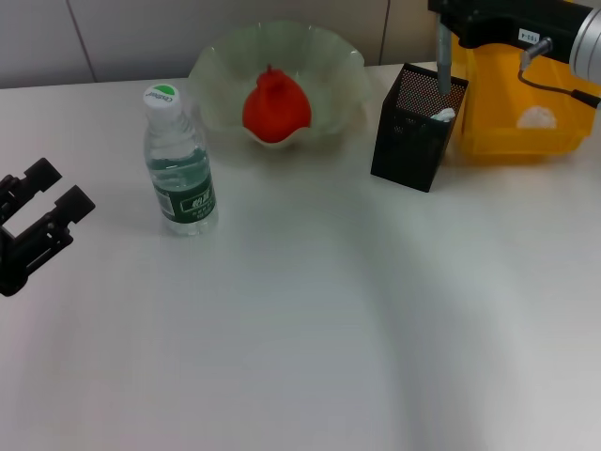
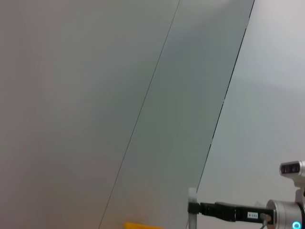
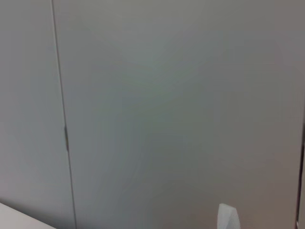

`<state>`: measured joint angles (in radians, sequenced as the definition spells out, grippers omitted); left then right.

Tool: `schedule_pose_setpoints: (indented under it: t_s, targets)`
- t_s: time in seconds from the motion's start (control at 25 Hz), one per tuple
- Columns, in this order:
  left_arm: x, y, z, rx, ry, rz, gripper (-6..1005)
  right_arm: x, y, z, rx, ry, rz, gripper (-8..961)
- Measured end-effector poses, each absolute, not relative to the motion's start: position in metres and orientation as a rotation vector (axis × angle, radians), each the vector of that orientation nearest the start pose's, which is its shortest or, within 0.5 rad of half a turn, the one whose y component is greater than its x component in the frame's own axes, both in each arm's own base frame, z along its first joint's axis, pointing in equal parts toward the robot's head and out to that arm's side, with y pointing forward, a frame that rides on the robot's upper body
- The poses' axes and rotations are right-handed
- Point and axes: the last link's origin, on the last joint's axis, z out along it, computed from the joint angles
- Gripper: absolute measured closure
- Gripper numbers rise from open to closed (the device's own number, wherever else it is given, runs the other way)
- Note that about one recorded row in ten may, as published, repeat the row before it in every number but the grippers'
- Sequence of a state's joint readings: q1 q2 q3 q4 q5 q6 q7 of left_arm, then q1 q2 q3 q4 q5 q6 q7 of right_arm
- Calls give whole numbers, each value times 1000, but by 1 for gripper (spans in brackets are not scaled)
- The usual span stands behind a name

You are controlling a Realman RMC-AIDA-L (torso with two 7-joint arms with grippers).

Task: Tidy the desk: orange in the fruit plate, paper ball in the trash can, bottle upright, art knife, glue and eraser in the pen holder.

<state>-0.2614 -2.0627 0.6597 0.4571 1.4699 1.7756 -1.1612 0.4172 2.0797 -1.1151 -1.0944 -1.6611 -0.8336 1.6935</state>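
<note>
Right tool (image 1: 444, 89) upper right, holding a rod over pen holder (image 1: 413, 141); left tool (image 1: 42, 202) wide, idle far left; orange (image 1: 275, 106) in fruit plate (image 1: 216, 66); bottle (image 1: 178, 164) upright

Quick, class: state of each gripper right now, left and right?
Left gripper: open, empty, parked near the table's left edge.
Right gripper: above the pen holder; nearly shut, holding a rod.

Table (image 1: 310, 319): smooth, matt white. Pen holder (image 1: 413, 141): black metal mesh. Trash can (image 1: 516, 122): glossy yellow plastic. Fruit plate (image 1: 324, 56): translucent pale green. Bottle (image 1: 178, 174): clear plastic.
</note>
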Motion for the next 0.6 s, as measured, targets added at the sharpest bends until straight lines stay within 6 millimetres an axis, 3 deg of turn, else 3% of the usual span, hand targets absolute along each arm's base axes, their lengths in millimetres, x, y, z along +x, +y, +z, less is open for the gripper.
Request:
schedule_pose_setpoints:
  t_s: [0.6]
  targets:
    - [-301, 255, 34, -2209, -640, -1318, 263, 226, 430, 41, -2094, 580, 610, 812]
